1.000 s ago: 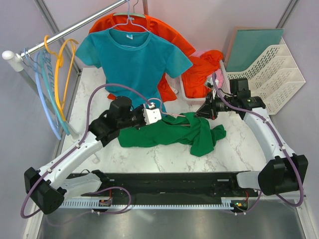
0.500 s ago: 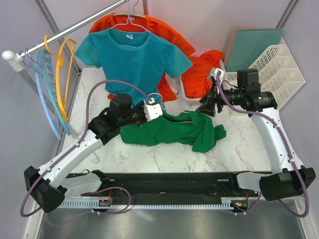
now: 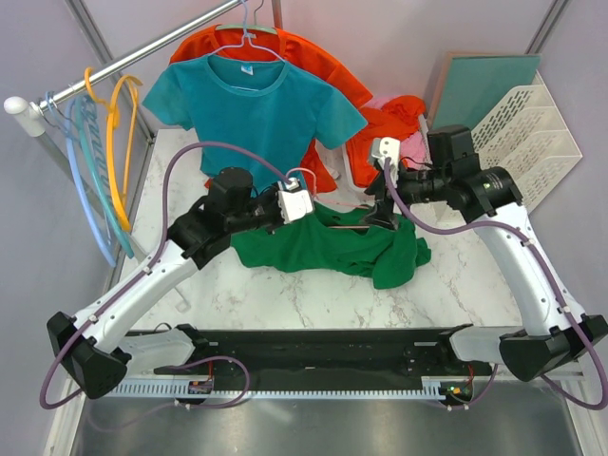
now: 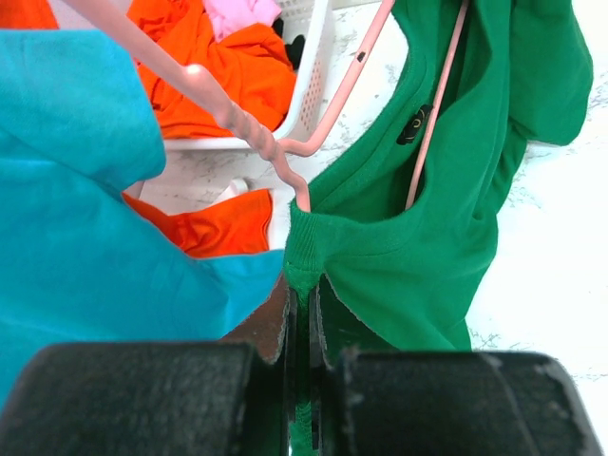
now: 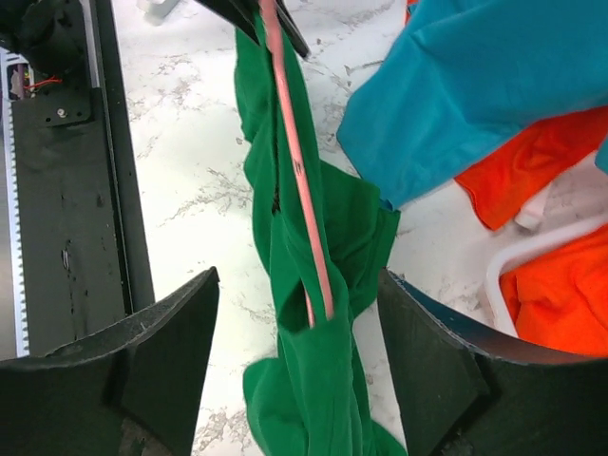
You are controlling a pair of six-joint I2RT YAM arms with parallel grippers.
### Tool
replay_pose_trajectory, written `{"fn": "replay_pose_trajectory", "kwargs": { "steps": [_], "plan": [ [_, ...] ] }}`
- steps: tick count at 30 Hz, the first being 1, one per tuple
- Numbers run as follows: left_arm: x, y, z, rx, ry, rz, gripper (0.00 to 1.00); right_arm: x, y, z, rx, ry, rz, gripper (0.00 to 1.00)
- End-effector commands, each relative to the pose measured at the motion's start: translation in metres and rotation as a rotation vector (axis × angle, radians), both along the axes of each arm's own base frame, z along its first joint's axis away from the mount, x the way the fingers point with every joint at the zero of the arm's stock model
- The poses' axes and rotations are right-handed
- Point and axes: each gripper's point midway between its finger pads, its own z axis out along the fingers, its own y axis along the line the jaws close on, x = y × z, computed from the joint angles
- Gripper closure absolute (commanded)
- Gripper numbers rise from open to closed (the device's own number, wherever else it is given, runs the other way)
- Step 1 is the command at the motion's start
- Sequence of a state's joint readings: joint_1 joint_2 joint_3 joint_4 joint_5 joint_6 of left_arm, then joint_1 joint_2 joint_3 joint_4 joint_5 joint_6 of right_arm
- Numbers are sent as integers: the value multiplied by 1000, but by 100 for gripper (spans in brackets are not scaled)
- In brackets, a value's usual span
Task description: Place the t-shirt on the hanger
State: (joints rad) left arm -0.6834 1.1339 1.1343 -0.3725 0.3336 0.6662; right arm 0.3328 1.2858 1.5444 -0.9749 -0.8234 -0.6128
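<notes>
Two things have shifted in the last second. Your left gripper (image 4: 304,309) has lifted a little. Its fingers are pressed together on the neckband of the green t-shirt (image 4: 432,237), so the collar is raised off the marble table (image 3: 256,294). Your right gripper (image 5: 296,285) has opened and lifted, and hovers with its fingers spread wide. The shirt and the pink wire hanger (image 5: 296,161) lie straight below that gap, untouched.

Just ahead of the left fingertips, the hanger's twisted neck meets the collar. One wire runs down inside the neck opening and another passes outside it. I judge the hanger half threaded, with the outer shoulder left to work in.

Further out, you cannot see how far the wire reaches under the cloth, or whether the left fingers pinch wire as well as fabric. The hook end runs out of the left wrist frame, above the teal t-shirt (image 4: 85,209). From overhead the hanger hardly shows.
</notes>
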Motion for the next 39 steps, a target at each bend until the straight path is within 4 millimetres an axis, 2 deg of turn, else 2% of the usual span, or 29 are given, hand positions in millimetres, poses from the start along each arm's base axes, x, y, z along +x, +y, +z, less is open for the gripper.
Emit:
{"fn": "replay_pose_trajectory", "kwargs": {
  "steps": [1,4,7,12,14,15,16,18,19,21,24,25,27,28,30,33,34,37,39],
  "plan": [
    [-3,-16,37,-80,-45,-54,98,7,21,19,14,-77,4,27],
    [-4,-20,39,-79,-44,-62,98,7,38,25,28,-91,16,30],
    [-7,-24,41,-81,-48,-73,98,9,48,23,20,-104,21,37],
    [-10,-26,43,-82,-53,-85,98,16,58,23,9,-129,12,43],
    [-12,-27,44,-84,-55,-91,98,19,60,23,5,-130,12,50],
    [-12,-27,43,-83,-51,-89,98,20,62,23,7,-130,14,54],
    [-12,-27,43,-85,-50,-88,98,21,64,22,6,-125,18,69],
    [-13,-26,42,-85,-44,-86,98,23,64,24,6,-127,14,87],
    [-13,-26,42,-86,-42,-85,98,24,63,24,2,-136,4,100],
    [-14,-24,40,-88,-23,-67,96,24,61,24,-6,-141,-7,100],
    [-17,-20,31,-102,32,-46,84,26,54,22,-19,-148,-32,100],
    [-19,-19,28,-106,47,-43,73,25,52,22,-20,-148,-35,100],
    [-21,-12,21,-122,91,-16,64,27,47,21,-18,-143,-43,100],
    [-17,-5,19,-133,110,9,56,27,45,22,-14,-141,-45,100],
    [-15,7,16,-155,158,49,50,28,37,22,-7,-124,-48,100],
    [-6,37,14,-162,196,107,42,29,27,21,-16,-123,-50,100],
    [-4,52,6,-143,225,136,39,27,25,22,-17,-131,-42,100],
    [-5,75,-9,-73,226,147,35,24,19,22,-21,-127,-37,100],
    [-12,86,-32,24,242,134,30,21,16,21,-29,-129,-28,100]
  ]
}}
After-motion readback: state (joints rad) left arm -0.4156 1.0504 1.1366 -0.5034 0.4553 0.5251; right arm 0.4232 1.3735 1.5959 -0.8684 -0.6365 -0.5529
